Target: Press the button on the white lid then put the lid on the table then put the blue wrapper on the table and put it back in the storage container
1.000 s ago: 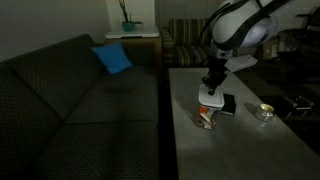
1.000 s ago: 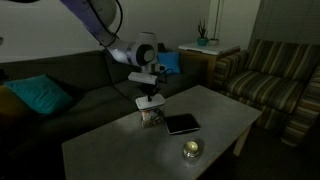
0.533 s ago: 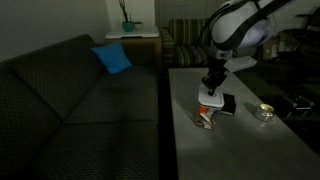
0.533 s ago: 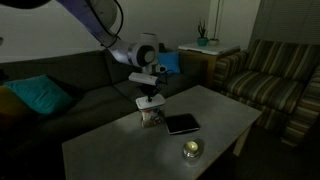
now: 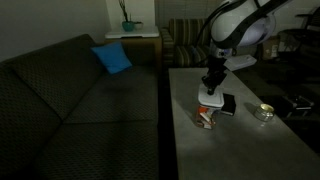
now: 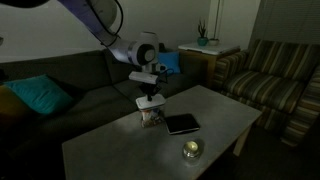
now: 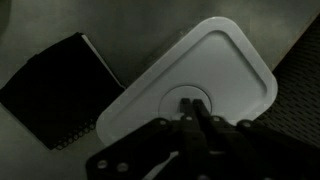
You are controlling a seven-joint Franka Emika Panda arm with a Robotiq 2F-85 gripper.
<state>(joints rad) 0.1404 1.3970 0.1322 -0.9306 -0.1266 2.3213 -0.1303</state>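
The white lid (image 5: 210, 99) (image 6: 150, 101) lies over the storage container (image 5: 206, 119) (image 6: 151, 119), whose orange-red and white contents show, on the light-grey table (image 5: 240, 145) (image 6: 120, 150). In the wrist view the lid (image 7: 225, 65) fills the middle, with a round button (image 7: 178, 100) at its centre. My gripper (image 7: 193, 110) (image 5: 211, 85) (image 6: 150, 88) points straight down over the lid. Its fingers are shut together, with the tips on the button. The blue wrapper is not in view.
A flat black rectangular object (image 5: 228, 105) (image 6: 182, 124) (image 7: 55, 85) lies beside the container. A small round silvery dish (image 5: 263, 112) (image 6: 190, 150) stands further along the table. A dark sofa (image 5: 70, 100) runs along one side, and a striped armchair (image 6: 275, 80) stands beyond the table's end.
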